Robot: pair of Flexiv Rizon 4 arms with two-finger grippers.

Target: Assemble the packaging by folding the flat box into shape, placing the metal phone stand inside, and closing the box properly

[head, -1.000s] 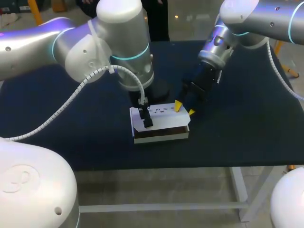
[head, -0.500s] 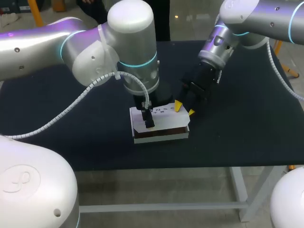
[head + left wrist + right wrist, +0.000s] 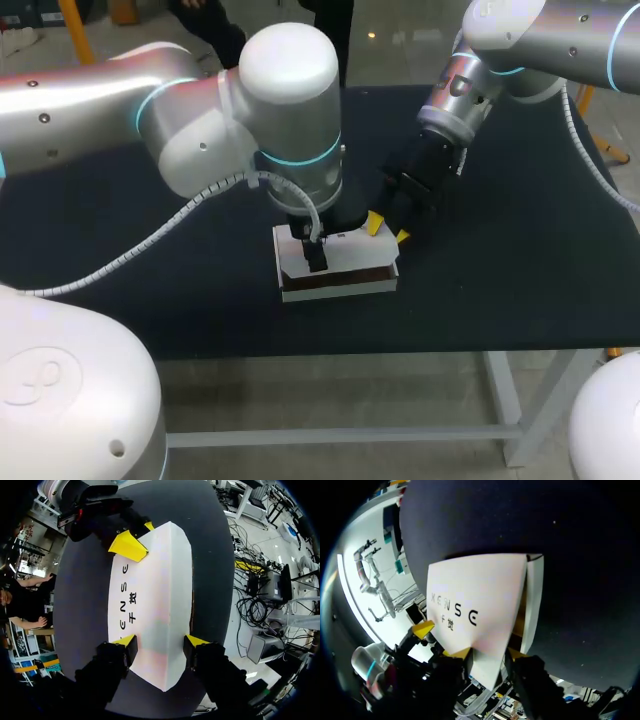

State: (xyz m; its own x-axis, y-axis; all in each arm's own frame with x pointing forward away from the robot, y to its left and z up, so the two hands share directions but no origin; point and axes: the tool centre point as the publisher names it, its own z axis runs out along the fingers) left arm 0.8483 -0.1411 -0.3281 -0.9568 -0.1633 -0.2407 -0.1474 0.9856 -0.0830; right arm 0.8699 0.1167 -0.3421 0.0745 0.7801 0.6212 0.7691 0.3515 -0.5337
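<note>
- The left arm (image 3: pixel 200 130) bends down over the table (image 3: pixel 500 280); the left claw (image 3: pixel 161 641) is released, tips spread over one end of the one white box (image 3: pixel 155 590).
- The right claw (image 3: pixel 489 654) slants in, released, the box's other end between its tips.

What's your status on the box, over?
Left gripper open, over box lid. Right gripper at lid's other end, grip unclear. Lid ajar. No obstruction seen.
</note>
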